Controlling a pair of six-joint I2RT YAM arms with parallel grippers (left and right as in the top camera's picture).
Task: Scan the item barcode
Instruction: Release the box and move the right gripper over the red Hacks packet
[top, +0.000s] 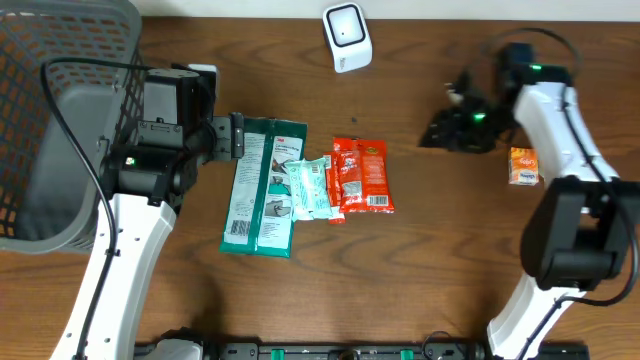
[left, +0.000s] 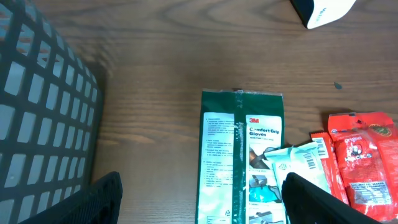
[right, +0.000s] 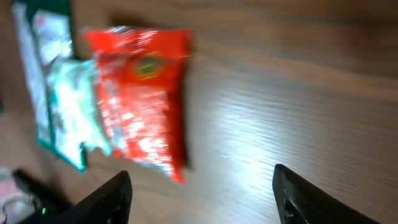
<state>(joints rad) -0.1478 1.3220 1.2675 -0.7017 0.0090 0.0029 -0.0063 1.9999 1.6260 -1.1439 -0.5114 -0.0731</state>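
left gripper (left: 202, 183), right gripper (right: 202, 177): wide open, empty. small orange packet (top: 523, 165) sits apart, probably scanned; green glove pack (top: 262, 185), teal-white pouch (top: 310, 188), red packets (top: 362, 177) pending, white scanner (top: 347, 37) idle.

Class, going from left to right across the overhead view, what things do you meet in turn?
Grey mesh plastic basket → dark green flat glove package → pale teal-and-white packet → red-orange foil snack packet → small orange carton.
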